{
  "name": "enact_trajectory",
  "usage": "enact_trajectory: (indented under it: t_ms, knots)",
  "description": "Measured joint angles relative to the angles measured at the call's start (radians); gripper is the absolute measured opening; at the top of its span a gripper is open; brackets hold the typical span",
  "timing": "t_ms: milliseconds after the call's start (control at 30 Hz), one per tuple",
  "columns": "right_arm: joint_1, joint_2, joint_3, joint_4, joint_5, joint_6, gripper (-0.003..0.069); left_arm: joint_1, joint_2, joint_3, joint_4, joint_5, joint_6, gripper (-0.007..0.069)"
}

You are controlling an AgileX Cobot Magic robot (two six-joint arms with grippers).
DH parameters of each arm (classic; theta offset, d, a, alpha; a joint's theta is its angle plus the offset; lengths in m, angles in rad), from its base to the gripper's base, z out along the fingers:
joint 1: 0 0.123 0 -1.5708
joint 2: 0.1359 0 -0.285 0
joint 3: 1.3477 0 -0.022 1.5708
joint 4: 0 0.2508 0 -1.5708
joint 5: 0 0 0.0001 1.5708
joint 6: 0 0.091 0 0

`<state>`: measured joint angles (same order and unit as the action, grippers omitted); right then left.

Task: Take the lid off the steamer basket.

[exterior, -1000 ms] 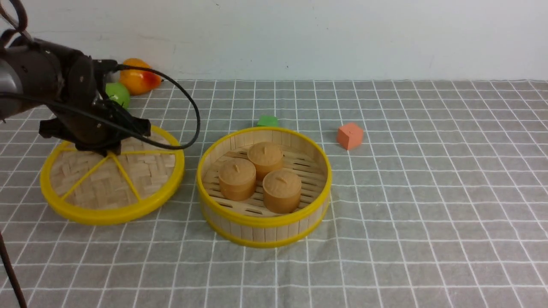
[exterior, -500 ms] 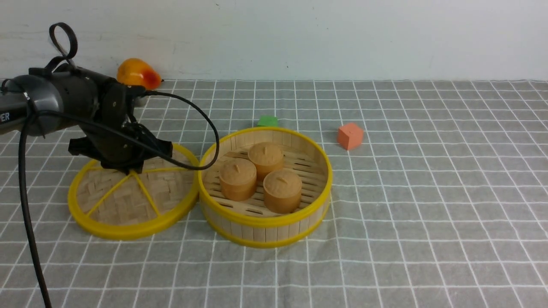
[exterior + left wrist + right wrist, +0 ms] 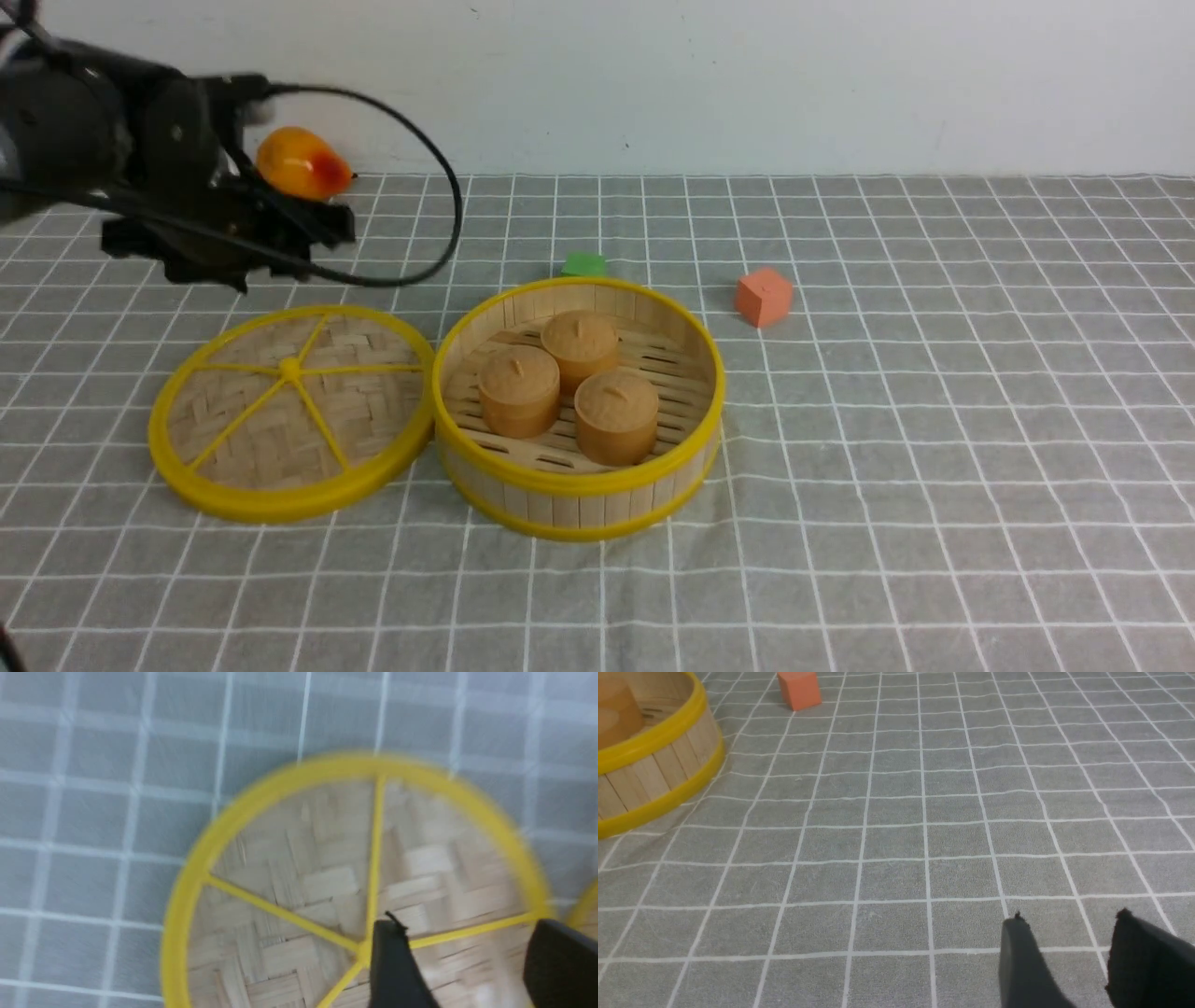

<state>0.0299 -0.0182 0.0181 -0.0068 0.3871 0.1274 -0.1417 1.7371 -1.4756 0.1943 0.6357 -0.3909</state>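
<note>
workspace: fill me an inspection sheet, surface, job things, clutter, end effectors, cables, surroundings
surface: grey cloth with white grid lines, slight ripples
job's things: lid off, lying flat on the cloth, left of the steamer basket; basket open, three brown bun-like pieces inside
clutter: green block behind the basket, coral block behind and right, orange-red item at the far left
end effectors: left open above the lid, holding nothing; right open, empty
cables: black cable looping off the left arm
surroundings: pale wall behind
</note>
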Motion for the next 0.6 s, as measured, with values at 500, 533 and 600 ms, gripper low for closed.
enact_trajectory:
  t_ms: [500,533,600]
  knots:
    - [0.000,0.000,0.000,0.000,0.000,0.000,0.0242,0.000,-0.942,0.617,-0.351,-0.200,0.213,-0.0013]
    - [0.000,0.000,0.000,0.000,0.000,0.000,0.0242,0.000,-0.996,0.685,-0.363,-0.200,0.227,-0.0013]
    - [0.000,0.000,0.000,0.000,0.000,0.000,0.0242,0.000,-1.127,0.809,-0.381,-0.203,0.269,-0.0013]
